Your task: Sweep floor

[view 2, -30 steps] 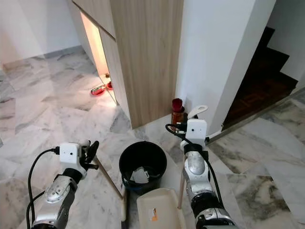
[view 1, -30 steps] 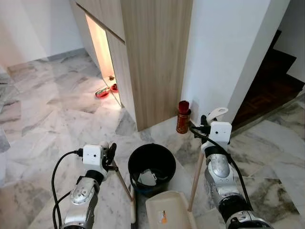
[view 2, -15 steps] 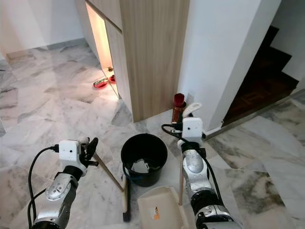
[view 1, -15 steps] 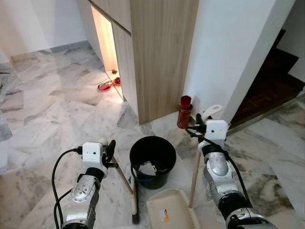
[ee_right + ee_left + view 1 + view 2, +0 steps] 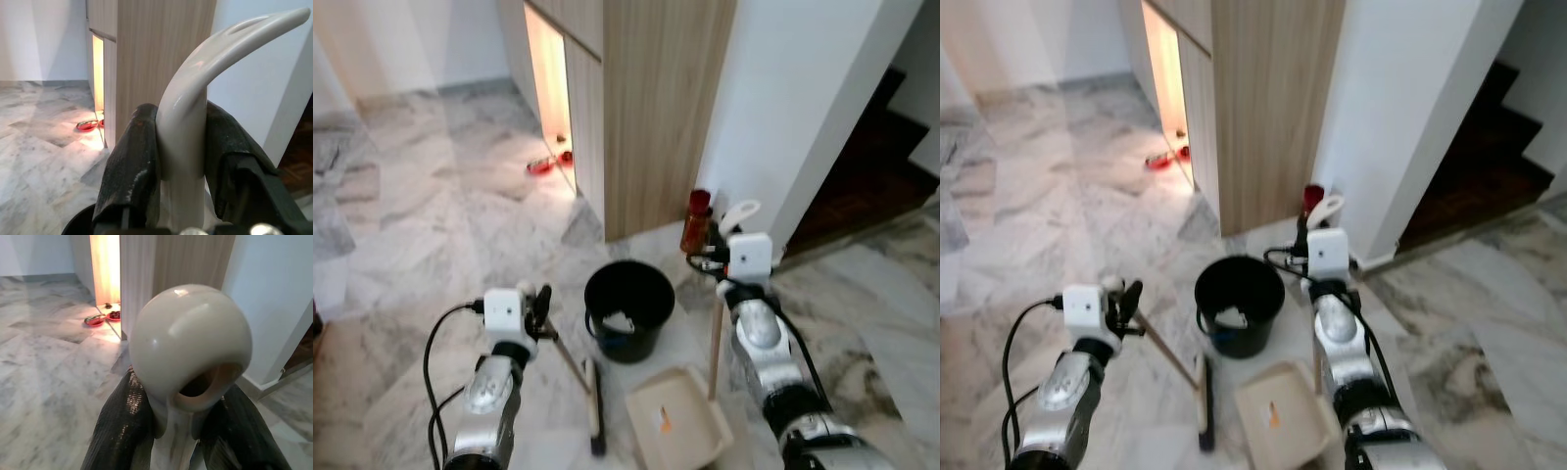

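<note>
**Broom and dustpan both in hand beside the bin**

Head views: my left gripper was closed on the top of the broom, whose thin wooden stick slanted down to a dark, narrow head lying on the marble floor just beside the black bin. My right gripper was clamped near the top of the dustpan handle; the stick stood almost upright, and the cream pan sat flat on the floor near the bin, with a small orange mark inside. The bin held some pale scraps. Behind it stood a red bottle at the foot of the wooden cabinet, and two red bowls lay by the lit gap.

Left wrist view: both black fingers pressed against the broom's glossy cream end cap, with its hanging hole.

Right wrist view: the fingers squeezed the dustpan's curved cream hook from both sides.

I judged both tools light and stiff, though the long sticks would lever hard against a grip so high up, and the smooth plastic caps could twist or slip between my fingers. A hold lower on the wood would give steadier strokes; the pan would probably skate on polished marble unless pressed down.
</note>
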Tool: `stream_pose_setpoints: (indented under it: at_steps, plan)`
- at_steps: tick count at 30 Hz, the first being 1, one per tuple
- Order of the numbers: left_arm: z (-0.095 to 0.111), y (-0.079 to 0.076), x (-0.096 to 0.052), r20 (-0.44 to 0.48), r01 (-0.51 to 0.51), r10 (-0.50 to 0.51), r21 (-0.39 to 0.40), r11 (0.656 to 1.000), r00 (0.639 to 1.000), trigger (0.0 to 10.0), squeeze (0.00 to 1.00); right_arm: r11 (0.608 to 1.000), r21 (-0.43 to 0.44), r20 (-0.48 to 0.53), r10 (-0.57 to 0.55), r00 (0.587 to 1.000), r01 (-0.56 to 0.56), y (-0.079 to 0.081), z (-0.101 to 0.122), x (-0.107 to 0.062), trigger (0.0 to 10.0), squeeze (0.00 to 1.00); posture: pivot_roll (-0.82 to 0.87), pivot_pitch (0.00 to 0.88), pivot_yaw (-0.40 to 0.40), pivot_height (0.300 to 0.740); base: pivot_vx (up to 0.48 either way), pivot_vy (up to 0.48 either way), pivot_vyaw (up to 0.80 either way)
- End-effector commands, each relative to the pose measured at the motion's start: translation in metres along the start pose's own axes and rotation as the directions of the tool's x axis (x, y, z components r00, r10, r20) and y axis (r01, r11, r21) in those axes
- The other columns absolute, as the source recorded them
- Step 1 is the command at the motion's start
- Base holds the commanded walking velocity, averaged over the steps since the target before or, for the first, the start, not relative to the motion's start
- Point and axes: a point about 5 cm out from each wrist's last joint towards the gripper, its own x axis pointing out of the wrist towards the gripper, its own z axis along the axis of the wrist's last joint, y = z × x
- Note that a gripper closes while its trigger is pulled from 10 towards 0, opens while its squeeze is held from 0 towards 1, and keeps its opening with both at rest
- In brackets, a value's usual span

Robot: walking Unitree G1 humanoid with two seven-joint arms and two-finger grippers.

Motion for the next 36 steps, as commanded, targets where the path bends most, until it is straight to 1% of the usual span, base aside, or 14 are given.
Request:
stream_pose_setpoints:
  at_steps: [1,13,14,17,19,25,27,31,36]
  plan:
    - [-0.002,0.0,-0.001,-0.001,-0.002,0.002,0.001,1.0,1.0,10.0,0.0,1.0,0.005,0.012,-0.012,1.0,0.012,-0.003,0.001,0.0,10.0,0.0,-0.03,0.0,-0.01,0.74,0.0,0.0,0.0]
    - [-0.004,-0.006,0.0,-0.007,-0.007,0.007,-0.007,1.0,1.0,10.0,0.0,0.999,0.013,-0.024,-0.03,0.999,0.03,-0.011,-0.004,-0.002,10.0,0.0,-0.04,0.0,-0.022,0.74,0.0,0.0,0.0]
    - [-0.004,-0.006,0.0,-0.006,-0.005,0.004,-0.007,1.0,1.0,10.0,0.0,0.999,0.029,-0.031,-0.033,0.999,0.034,-0.011,-0.005,-0.001,10.0,0.0,-0.04,0.0,-0.022,0.74,0.0,0.0,-0.8]
    - [-0.004,-0.006,0.001,-0.005,-0.004,0.004,-0.007,1.0,1.0,10.0,0.0,0.999,0.039,-0.037,-0.036,0.999,0.038,-0.01,-0.005,-0.001,10.0,0.0,-0.04,0.0,-0.021,0.74,0.0,0.0,-0.8]
    - [-0.001,-0.001,0.002,0.001,-0.006,0.006,0.004,1.0,1.0,10.0,0.0,0.999,0.044,-0.046,-0.029,0.999,0.031,-0.003,-0.006,-0.001,10.0,0.0,-0.02,0.0,-0.012,0.74,0.0,0.0,-0.8]
    - [0.0,0.003,0.002,0.003,-0.006,0.006,0.012,1.0,1.0,10.0,0.0,0.999,0.044,-0.049,-0.021,0.999,0.023,0.002,-0.008,-0.002,10.0,0.0,-0.02,0.0,0.003,0.74,0.0,0.0,-0.8]
    - [0.0,0.002,0.002,0.002,-0.003,0.003,0.014,1.0,1.0,10.0,0.0,0.999,0.044,-0.051,-0.022,0.998,0.024,0.002,-0.008,-0.003,10.0,0.0,-0.03,0.0,0.005,0.74,0.0,0.0,-0.8]
    - [-0.001,-0.004,0.005,-0.004,0.03,-0.03,0.01,1.0,1.0,10.0,0.0,0.998,0.037,-0.048,-0.046,0.998,0.047,-0.003,-0.009,-0.004,10.0,0.0,-0.04,0.0,0.022,0.74,0.0,0.0,-0.8]
    - [-0.001,-0.009,0.007,-0.005,0.046,-0.046,0.004,0.999,0.999,10.0,0.0,0.998,0.025,-0.041,-0.059,0.997,0.06,-0.006,-0.009,-0.005,10.0,0.0,-0.06,0.0,0.017,0.74,0.0,0.0,-0.8]
